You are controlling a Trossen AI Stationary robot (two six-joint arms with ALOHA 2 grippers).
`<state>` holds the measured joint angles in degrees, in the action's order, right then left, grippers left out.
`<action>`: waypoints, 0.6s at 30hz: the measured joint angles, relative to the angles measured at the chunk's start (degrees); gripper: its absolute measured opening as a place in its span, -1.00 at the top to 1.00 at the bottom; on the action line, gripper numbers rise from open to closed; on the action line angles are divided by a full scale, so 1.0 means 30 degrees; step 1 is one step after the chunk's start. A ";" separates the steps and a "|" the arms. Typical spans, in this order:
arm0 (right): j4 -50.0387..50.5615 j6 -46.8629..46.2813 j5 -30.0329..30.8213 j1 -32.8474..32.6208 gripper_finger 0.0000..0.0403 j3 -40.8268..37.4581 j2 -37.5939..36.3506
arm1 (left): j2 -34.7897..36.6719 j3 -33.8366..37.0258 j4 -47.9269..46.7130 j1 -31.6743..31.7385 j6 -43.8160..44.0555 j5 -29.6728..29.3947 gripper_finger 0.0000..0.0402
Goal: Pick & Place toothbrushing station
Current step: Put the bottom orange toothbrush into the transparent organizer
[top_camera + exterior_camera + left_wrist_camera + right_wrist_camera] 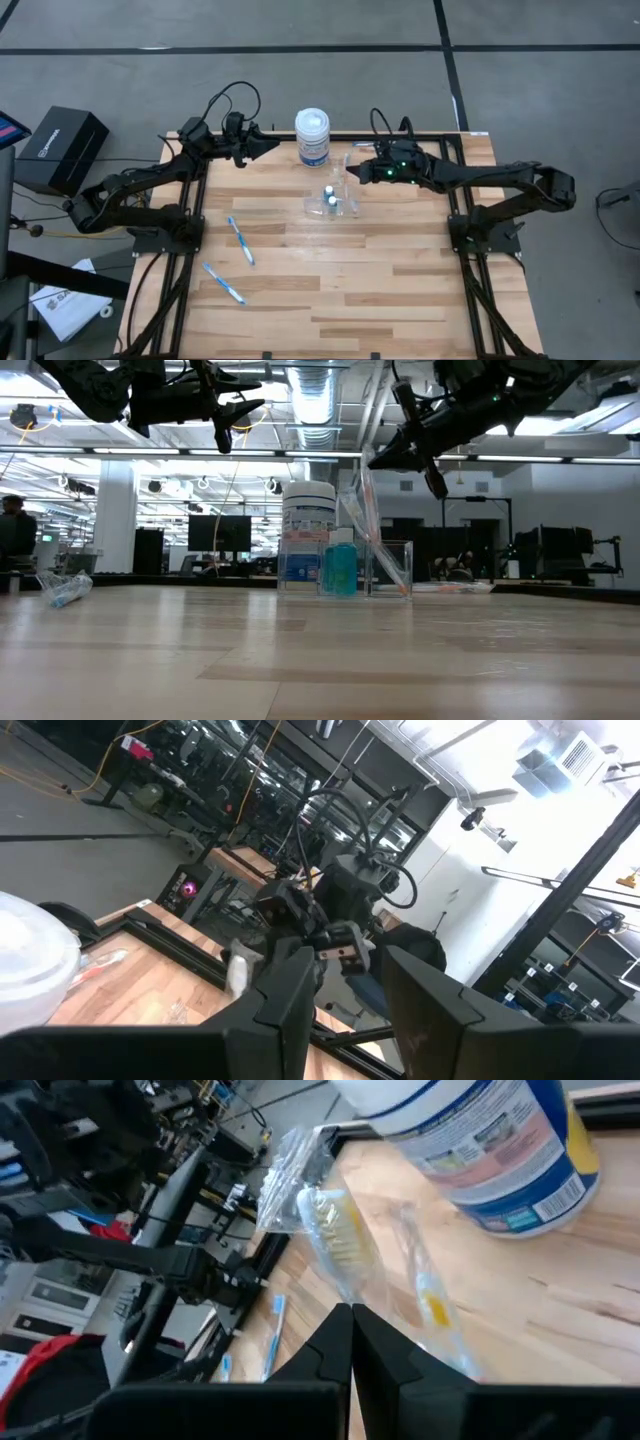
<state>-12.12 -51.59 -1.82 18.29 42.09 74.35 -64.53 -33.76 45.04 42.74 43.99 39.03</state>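
Note:
The see-through holder [337, 203] stands on the table's far middle, with two small white-capped blue bottles [340, 570] in it. A toothbrush in a clear wrapper [335, 1230] leans slanting out of the holder [372, 525]. Two blue-and-white toothbrushes [241, 240] [223, 283] lie flat on the table's left half. My right gripper [350, 171] is shut just above the holder, its tips [350, 1318] beside the wrapped toothbrush. My left gripper [262, 147] is open and empty, high above the far left, left of the white jar [313, 137]. My right gripper's shut fingertips [340, 1330] stand right by the wrapped toothbrush's handle [430, 1315], coming level from the table's right. I cannot tell whether they touch it. The toothbrush stands tilted with its lower end in the holder.
The white jar with a blue label [307, 535] stands just behind the holder at the far edge. A crumpled clear wrapper [65, 588] lies at the left. The table's near half [340, 310] is bare wood but for a toothbrush on the left. A black box [60, 148] sits off the table's left.

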 joint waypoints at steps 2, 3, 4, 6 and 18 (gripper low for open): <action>0.0580 0.0004 0.0236 -0.0323 1.00 0.0011 0.0000 | 0.0000 0.0000 0.0000 0.0000 0.0000 0.0000 0.43; 0.0855 0.0067 0.0347 -0.0493 1.00 0.0011 0.0000 | 0.0000 0.0000 0.0000 0.0000 0.0000 0.0000 0.43; 0.1071 0.0143 0.0496 -0.0669 1.00 0.0011 -0.0020 | 0.0000 0.0000 0.0000 -0.0003 0.0000 0.0000 0.43; 0.1291 0.0201 0.0653 -0.1032 1.00 0.0011 -0.0044 | 0.0000 0.0000 -0.0006 0.0000 0.0000 0.0000 0.43; 0.2245 0.0039 0.1263 -0.2976 1.00 -0.0583 -0.0044 | 0.0000 0.0000 0.0000 -0.0005 -0.0007 0.0007 0.43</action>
<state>-5.38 -51.48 1.97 9.36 40.35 74.22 -64.53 -33.76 45.04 42.73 43.97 39.05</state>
